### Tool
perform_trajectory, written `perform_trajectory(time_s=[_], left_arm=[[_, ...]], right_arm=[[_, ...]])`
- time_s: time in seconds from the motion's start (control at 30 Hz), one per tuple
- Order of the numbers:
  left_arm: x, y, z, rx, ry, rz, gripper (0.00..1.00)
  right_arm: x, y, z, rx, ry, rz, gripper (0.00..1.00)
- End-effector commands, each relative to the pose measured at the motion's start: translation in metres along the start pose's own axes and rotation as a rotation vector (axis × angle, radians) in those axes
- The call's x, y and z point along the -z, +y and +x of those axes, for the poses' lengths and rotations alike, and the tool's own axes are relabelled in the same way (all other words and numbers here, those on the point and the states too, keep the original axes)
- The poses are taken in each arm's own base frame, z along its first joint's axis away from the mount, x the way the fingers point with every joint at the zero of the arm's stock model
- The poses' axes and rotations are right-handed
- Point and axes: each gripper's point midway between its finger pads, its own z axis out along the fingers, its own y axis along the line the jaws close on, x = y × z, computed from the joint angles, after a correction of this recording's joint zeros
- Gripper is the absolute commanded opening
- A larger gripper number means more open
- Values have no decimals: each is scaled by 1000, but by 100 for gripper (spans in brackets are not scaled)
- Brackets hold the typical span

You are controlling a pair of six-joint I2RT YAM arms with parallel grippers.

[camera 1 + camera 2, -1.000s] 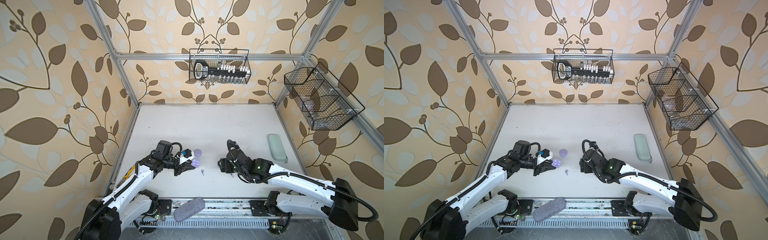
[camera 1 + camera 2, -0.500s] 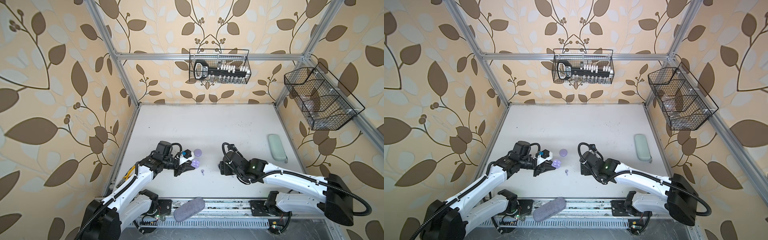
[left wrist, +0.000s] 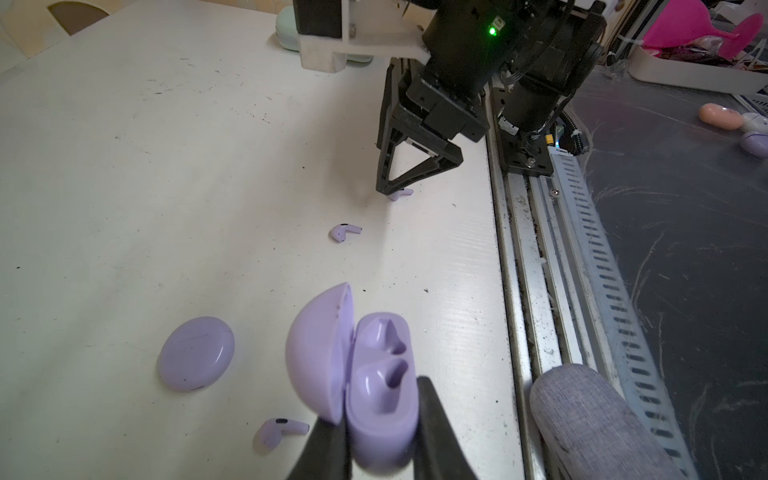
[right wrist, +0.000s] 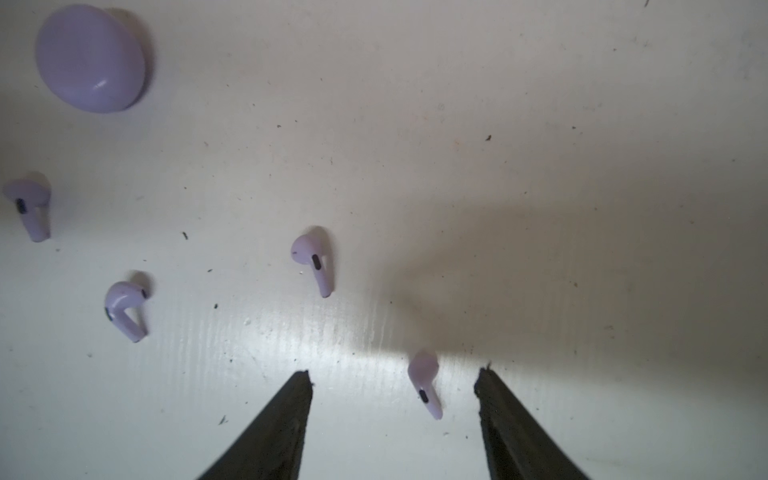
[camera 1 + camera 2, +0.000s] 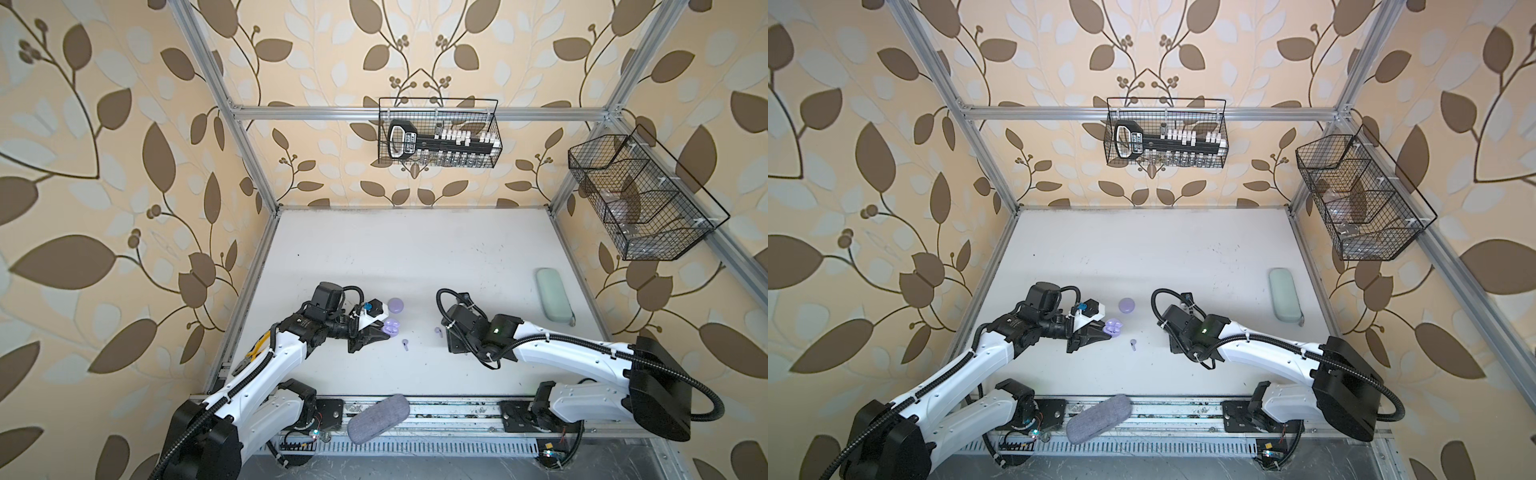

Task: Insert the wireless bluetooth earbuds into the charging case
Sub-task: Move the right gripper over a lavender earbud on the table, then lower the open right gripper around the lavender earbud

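My left gripper (image 3: 380,432) is shut on the base of an open lavender charging case (image 3: 382,395), whose lid (image 3: 316,353) stands up and whose two sockets are empty. Both top views show this case (image 5: 392,326) (image 5: 1112,327) at the left gripper's tips. My right gripper (image 4: 395,374) is open and low over the table. One of the wireless bluetooth earbuds (image 4: 424,382) lies between its fingers, touching neither. Three more earbuds (image 4: 313,259) (image 4: 124,307) (image 4: 31,203) lie loose beyond it. In a top view two earbuds (image 5: 404,343) (image 5: 437,331) show between the arms.
A second lavender case (image 5: 395,305), closed, lies just behind the open one. A mint glasses case (image 5: 552,299) lies at the right. A grey fabric case (image 5: 378,417) rests on the front rail. Wire baskets hang on the back wall (image 5: 438,139) and the right wall (image 5: 640,199).
The right arm's wrist has swung slightly left and its jaws have narrowed. The left arm and the case it holds have stayed still.
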Motion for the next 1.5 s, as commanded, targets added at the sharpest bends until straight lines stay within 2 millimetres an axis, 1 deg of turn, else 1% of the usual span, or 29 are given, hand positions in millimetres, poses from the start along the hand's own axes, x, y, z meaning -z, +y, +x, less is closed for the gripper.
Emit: perform_trajectory(time_s=[0.0,0.13,0.4,0.87,1.17,1.47], left_arm=[[0,-2,-4,-22,-13,0,4],[0,-2,-4,-18,-13,1,4],[0,-1,-4,-16,-11,-1,4],[-1,-1,-4,-14,-10,0,4],[-1,0,-4,-12,-9,0,4],[-1,0,-4,-9,-7,2,4]], right_arm=[[-2,-9,0,25,11,53,59],[-6,-10,4,52,31,70,54],[-13,-11,13,93,65,93,53],[-21,-9,22,138,103,103,43],[-26,-5,31,175,132,102,39],[-28,-4,32,197,139,105,38]])
